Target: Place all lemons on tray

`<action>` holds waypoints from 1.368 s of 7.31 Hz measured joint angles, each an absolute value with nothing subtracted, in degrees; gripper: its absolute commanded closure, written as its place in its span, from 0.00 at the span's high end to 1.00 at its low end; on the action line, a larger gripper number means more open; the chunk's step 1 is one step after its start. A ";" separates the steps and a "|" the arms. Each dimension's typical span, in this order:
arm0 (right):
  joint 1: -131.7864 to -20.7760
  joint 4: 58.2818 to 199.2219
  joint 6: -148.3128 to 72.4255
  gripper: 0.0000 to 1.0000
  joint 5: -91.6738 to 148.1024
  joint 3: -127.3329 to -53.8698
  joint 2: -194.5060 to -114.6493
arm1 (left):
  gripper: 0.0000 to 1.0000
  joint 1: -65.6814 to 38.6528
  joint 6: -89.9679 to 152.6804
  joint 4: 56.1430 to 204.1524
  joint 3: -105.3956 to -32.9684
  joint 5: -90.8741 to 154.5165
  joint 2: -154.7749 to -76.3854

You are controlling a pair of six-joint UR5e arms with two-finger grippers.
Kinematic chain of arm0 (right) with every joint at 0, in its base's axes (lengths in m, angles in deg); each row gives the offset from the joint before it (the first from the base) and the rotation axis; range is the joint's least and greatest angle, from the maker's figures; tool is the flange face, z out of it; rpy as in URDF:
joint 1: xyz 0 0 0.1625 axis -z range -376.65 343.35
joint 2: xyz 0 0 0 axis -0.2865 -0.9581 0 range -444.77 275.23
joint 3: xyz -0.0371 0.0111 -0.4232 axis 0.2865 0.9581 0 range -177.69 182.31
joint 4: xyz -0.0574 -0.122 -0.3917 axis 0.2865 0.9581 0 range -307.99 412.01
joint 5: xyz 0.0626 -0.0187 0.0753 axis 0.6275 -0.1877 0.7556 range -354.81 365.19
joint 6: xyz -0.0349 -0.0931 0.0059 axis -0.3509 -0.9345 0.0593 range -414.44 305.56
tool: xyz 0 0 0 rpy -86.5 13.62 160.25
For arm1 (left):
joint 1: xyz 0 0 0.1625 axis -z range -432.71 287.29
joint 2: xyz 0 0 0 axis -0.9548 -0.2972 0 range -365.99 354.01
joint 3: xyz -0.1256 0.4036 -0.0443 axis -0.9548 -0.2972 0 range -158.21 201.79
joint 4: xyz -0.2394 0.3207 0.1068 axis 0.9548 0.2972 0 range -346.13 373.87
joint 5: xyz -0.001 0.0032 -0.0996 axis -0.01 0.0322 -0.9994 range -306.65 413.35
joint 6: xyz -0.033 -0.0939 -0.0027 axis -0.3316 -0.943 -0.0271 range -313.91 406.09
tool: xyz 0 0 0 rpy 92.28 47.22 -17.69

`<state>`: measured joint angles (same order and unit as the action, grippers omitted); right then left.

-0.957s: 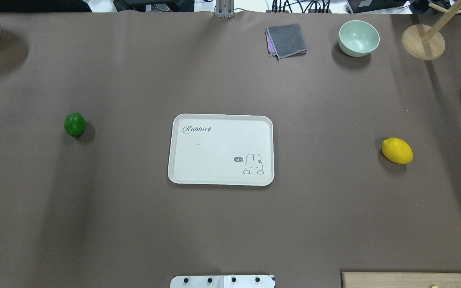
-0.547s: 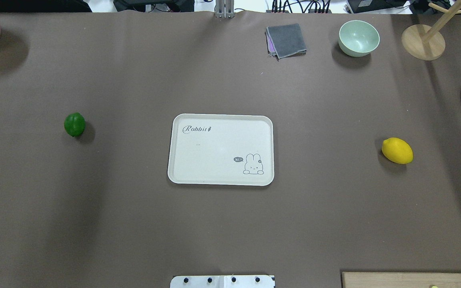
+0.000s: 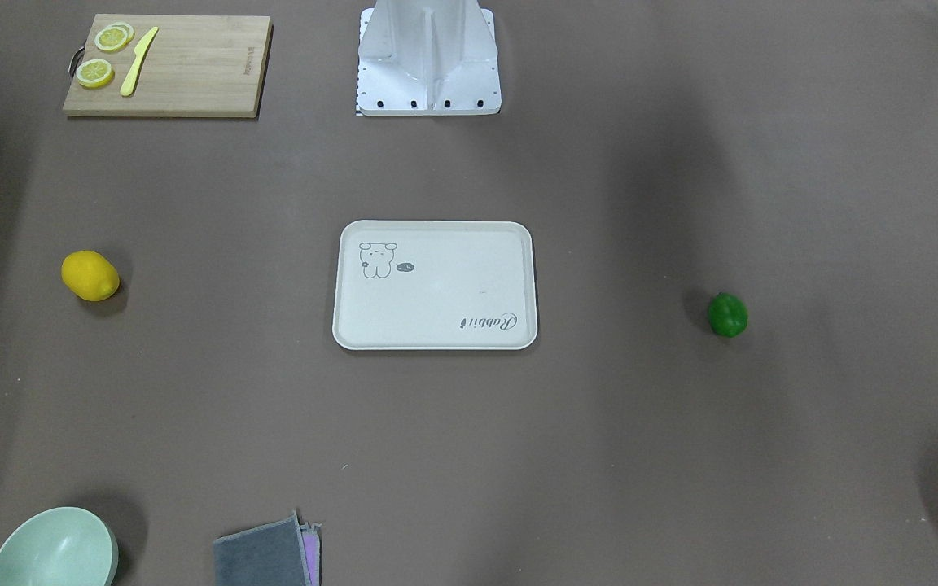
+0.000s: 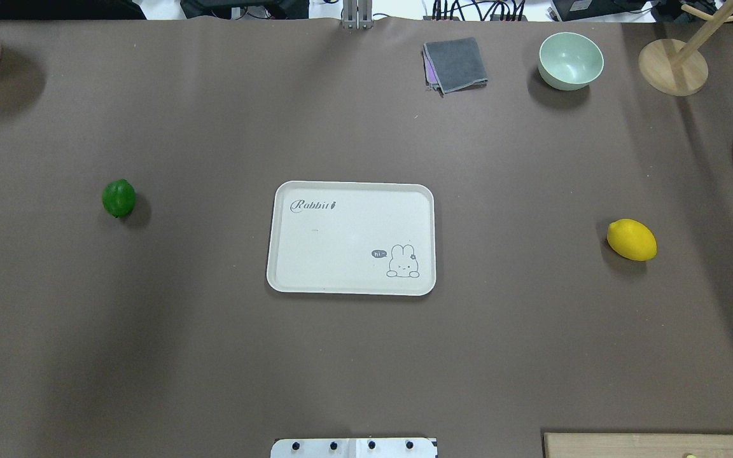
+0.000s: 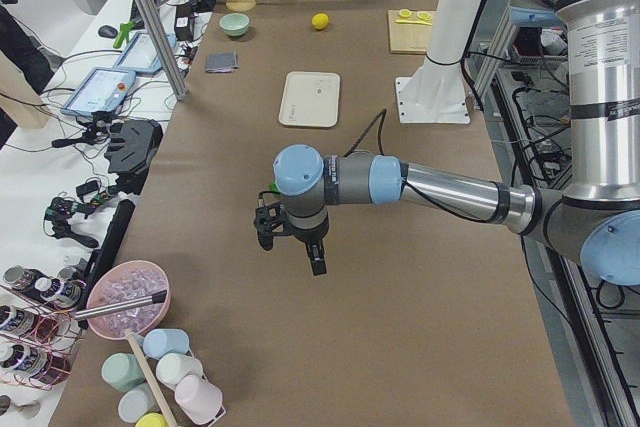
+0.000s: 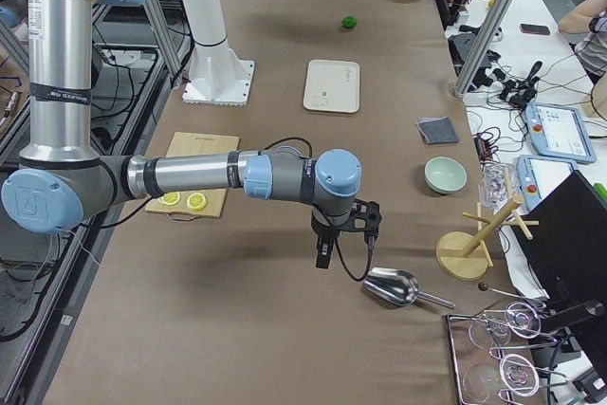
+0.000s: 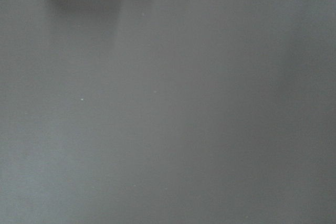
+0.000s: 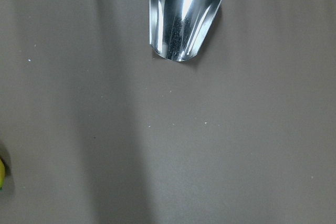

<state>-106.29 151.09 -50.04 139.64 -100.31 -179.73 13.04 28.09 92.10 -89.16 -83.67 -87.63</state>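
Brown bench (image 4: 214,356), lab clutter past the far edge. The tray (image 4: 341,242) sits mid-bench, bare. The yellow lemon (image 4: 632,240) lies toward the right edge, the green lemon (image 4: 118,198) toward the left, a touch farther back. Both look light, firm, glossy and rolly, so I'd pinch across the fat middle. As for the jaws, both pairs are spread wide.

Silver tubular arms (image 5: 450,192) with pale-blue joint caps (image 5: 298,169), black wrist cables (image 5: 368,132), white bolted pedestal (image 3: 428,57).

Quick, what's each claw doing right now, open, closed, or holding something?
Left claw: open, holding nothing.
Right claw: open, holding nothing.
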 measured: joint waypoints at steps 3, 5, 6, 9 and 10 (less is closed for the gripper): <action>-102.26 148.39 -49.06 0.99 140.80 -101.45 -179.67 | 0.96 -0.23 1.54 103.95 -89.75 -83.51 -91.84; -98.70 147.25 -47.51 0.99 143.48 -102.41 -179.42 | 0.96 -3.63 -5.27 104.78 -89.25 -83.51 -95.48; -95.97 147.06 -45.93 0.99 143.87 -103.83 -178.90 | 0.93 -5.27 -6.46 104.80 -88.08 -83.28 -96.99; -87.71 141.51 -41.95 0.99 140.10 -105.61 -177.25 | 0.94 -11.08 -15.96 104.57 -81.53 -81.55 -106.83; -85.04 139.23 -40.56 0.99 138.48 -105.61 -176.73 | 0.94 -12.95 -16.53 104.81 -80.68 -80.28 -108.59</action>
<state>-85.04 139.23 -40.56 138.48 -105.61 -176.73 -12.95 -16.53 104.81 -80.68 -80.28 -108.59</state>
